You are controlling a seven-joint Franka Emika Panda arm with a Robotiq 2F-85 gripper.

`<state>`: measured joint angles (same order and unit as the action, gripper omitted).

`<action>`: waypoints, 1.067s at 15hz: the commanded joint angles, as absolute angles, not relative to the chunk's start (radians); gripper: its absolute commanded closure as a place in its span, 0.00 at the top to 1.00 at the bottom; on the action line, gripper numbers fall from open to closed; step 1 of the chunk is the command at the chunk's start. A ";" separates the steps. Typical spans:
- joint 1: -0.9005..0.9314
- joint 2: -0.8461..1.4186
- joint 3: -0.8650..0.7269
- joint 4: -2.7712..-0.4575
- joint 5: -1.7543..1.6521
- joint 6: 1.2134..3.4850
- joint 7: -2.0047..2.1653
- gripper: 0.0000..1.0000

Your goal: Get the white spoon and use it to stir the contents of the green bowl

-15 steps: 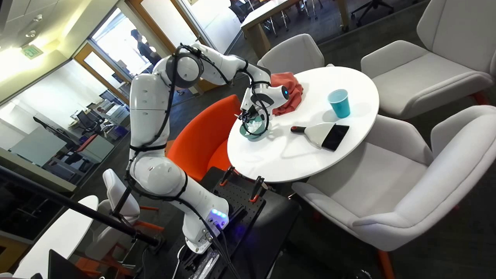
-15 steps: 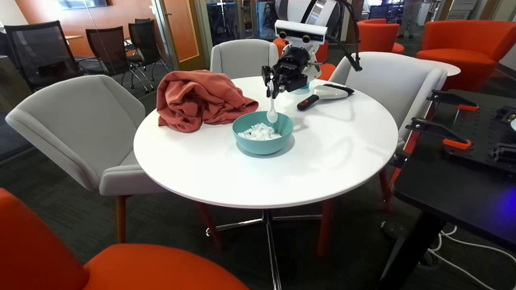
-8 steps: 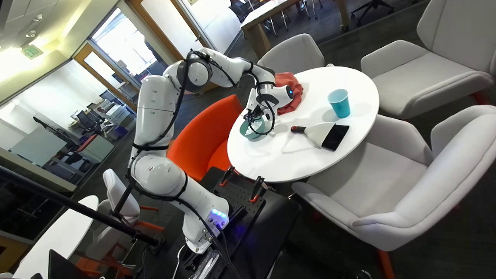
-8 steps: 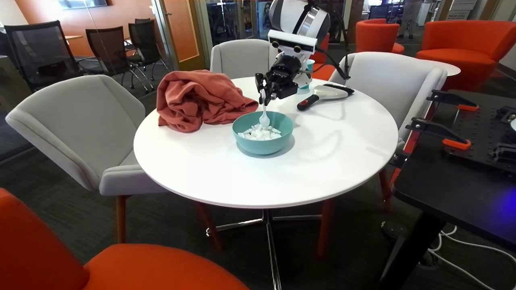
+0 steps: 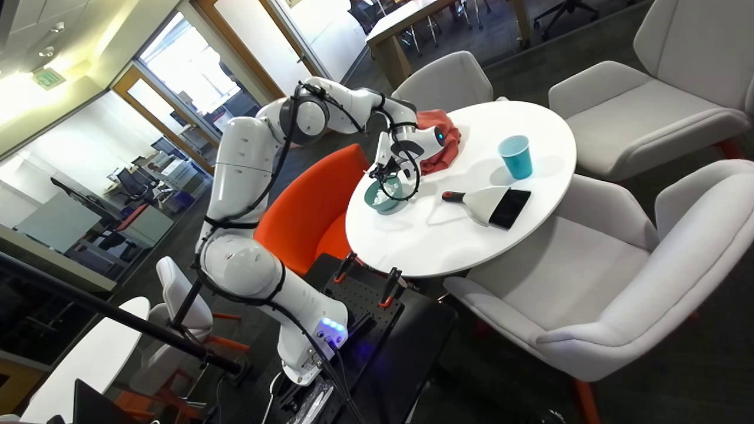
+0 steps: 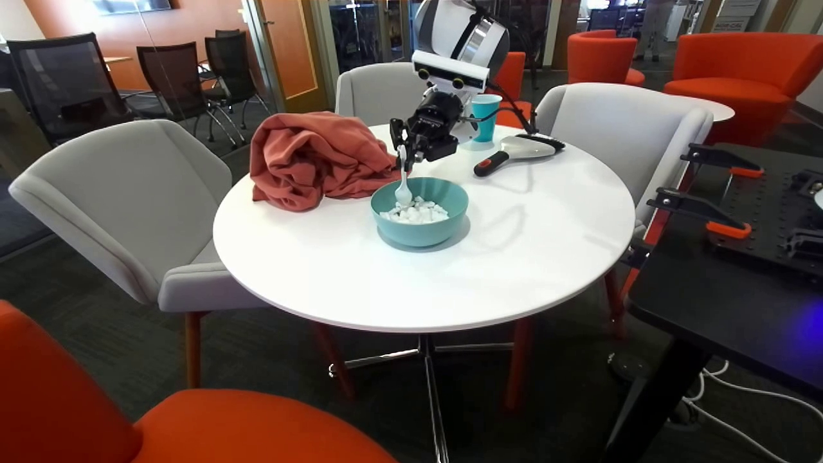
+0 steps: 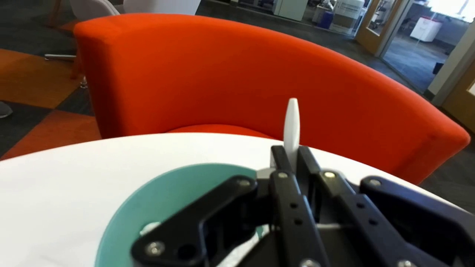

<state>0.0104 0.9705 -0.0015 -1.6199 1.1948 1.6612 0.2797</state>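
Observation:
The green bowl [image 6: 421, 233] stands on the round white table and holds white pieces [image 6: 421, 213]. It also shows in an exterior view [image 5: 371, 197] and in the wrist view [image 7: 207, 172]. My gripper [image 6: 402, 145] is shut on the white spoon [image 6: 403, 194], holding it near the handle's top. The spoon hangs roughly upright, its head inside the bowl at the back left of the white pieces. I cannot tell if it touches them. In the wrist view the handle [image 7: 292, 122] sticks up between the fingertips of the gripper [image 7: 290, 155].
A crumpled red cloth [image 6: 315, 157] lies beside the bowl. A teal cup [image 5: 516, 158] and a grey-white dustpan-like tool [image 5: 486, 203] with a dark handle stand and lie farther off on the table [image 6: 308, 276]. An orange chair [image 7: 237, 70] stands close to the table edge near the bowl.
My gripper has moved left and down in an exterior view, carrying the spoon. The spoon head has gone from the bowl's back right side to its back left, by the white pieces.

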 commanded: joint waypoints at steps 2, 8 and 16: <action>0.018 0.998 0.026 -1.571 1.163 1.588 0.303 0.03; 0.071 0.997 0.008 -1.597 1.114 1.633 0.324 0.03; 0.079 0.950 -0.025 -1.682 1.083 1.717 0.326 0.03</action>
<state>0.0761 0.9983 -0.0096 -1.6267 1.0963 1.6733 0.3025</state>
